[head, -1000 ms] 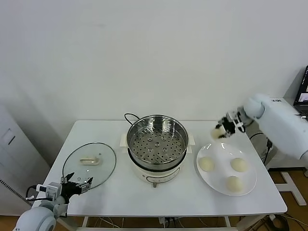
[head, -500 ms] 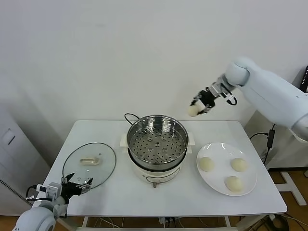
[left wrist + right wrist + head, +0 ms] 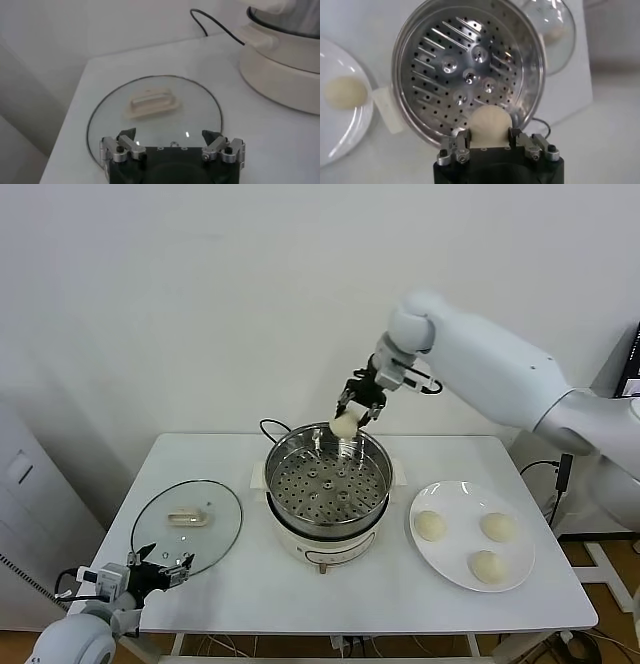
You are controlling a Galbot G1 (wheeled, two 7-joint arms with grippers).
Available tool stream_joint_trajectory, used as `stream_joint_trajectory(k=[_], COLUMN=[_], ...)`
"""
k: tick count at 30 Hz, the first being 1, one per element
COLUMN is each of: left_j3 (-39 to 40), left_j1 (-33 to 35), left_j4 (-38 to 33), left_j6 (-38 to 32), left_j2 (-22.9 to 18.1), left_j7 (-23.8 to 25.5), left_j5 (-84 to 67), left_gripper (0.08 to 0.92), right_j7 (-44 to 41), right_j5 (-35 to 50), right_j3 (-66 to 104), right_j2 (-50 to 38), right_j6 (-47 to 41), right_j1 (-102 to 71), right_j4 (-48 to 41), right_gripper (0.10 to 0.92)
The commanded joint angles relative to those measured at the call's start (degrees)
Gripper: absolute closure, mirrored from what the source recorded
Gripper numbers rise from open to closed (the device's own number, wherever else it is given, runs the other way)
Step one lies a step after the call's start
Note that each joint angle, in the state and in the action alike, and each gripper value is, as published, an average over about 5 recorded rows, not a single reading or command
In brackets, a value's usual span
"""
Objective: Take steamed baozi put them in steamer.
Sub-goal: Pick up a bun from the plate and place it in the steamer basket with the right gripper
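Note:
My right gripper [image 3: 350,415] hangs over the far rim of the steamer [image 3: 327,477], shut on one cream-white baozi [image 3: 344,425]. In the right wrist view the baozi [image 3: 489,125] sits between both fingers above the steamer's perforated steel bottom [image 3: 465,75], which holds nothing. Three more baozi [image 3: 429,525] [image 3: 497,526] [image 3: 487,564] lie on the white plate [image 3: 455,500] to the right of the steamer. My left gripper [image 3: 162,565] is parked low at the table's front left edge, open, with nothing between its fingers [image 3: 128,141].
A round glass lid [image 3: 186,526] with a cream handle lies flat left of the steamer, right beside the left gripper; in the left wrist view the lid [image 3: 152,117] lies just past the jaws. A black cord [image 3: 268,427] runs behind the pot.
My right arm has carried the baozi up from over the plate and leftward to above the steamer's far rim. The left arm has not moved.

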Motion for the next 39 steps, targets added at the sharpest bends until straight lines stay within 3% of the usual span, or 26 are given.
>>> stream_joint_trajectory(k=[1, 11, 28, 31, 35, 39], left_j3=[-0.15, -0.16, 0.16, 0.32, 0.37, 0.08], left_j1=[0.12, 0.16, -0.22, -0.33, -0.41, -0.28], left_j4=[-0.16, -0.55, -0.26, -0.34, -0.28, -0.47], left_j6=[0.05, 0.35, 0.37, 0.41, 0.39, 0.3], left_j2=[-0.03, -0.17, -0.62, -0.76, -0.71, -0.68], left_j7=[-0.02, -0.07, -0.08, -0.08, -0.07, -0.11], left_j5=[0.01, 0.04, 0.08, 0.08, 0.06, -0.33], left_gripper=[0.177, 0.177, 0.177, 0.177, 0.177, 0.177], right_j7=[2.4, 5.42, 7.47, 8.42, 8.91, 7.48], right_j5=[-17.09, -25.18, -30.41, -30.55, -29.67, -21.8], right_j3=[4.72, 8.7, 11.77, 11.95, 12.27, 10.29], right_j2=[2.82, 4.4, 6.83, 6.88, 6.78, 4.83], right_j6=[4.19, 4.19, 4.19, 4.19, 4.19, 4.19], right_j1=[-6.48, -12.88, -16.75, -16.85, -16.12, -12.19], right_j4=[1.11, 0.73, -2.93, -3.23, -3.26, -2.15], right_gripper=[0.55, 0.55, 0.549, 0.513, 0.402, 0.289])
